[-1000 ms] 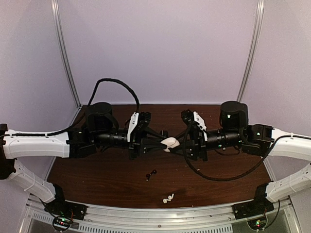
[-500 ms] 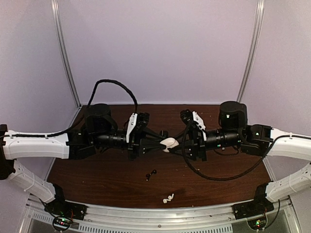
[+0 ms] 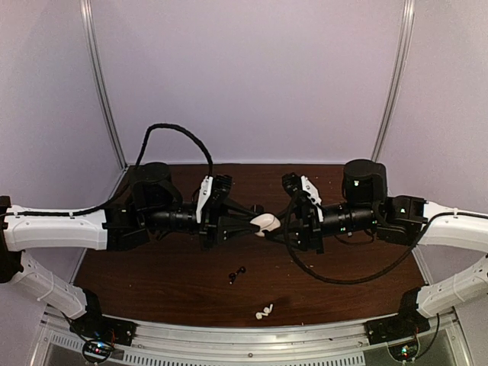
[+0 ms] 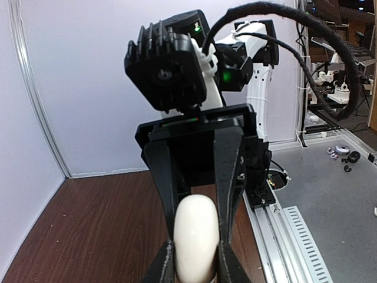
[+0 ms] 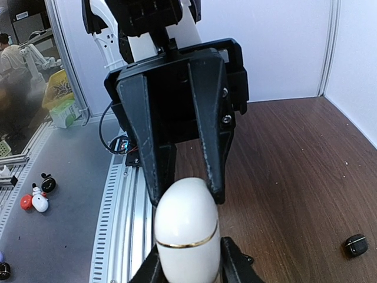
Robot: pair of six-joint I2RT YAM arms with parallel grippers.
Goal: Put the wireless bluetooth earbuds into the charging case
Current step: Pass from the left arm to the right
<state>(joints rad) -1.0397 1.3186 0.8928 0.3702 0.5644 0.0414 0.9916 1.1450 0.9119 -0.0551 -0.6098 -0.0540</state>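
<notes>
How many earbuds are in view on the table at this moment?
4. Two black earbuds lie in the middle of the table, below the raised charging case; two white earbuds lie near the front edge. Others may be hidden inside the case.

Case (image 3: 265, 223) is up off the table (image 3: 137, 267), over its middle, between the two grippers. Left gripper (image 3: 252, 226) clamps it from the left, right gripper (image 3: 280, 222) from the right, fingertips facing across it. In front of the case, slightly to its left, first pair of earbuds (image 3: 237, 274) lies on the table. Second pair of earbuds (image 3: 264, 311) lies closer to the arm bases, a little right of the first and apart from it, just behind the rail (image 3: 229, 335) along the table's near edge.
</notes>
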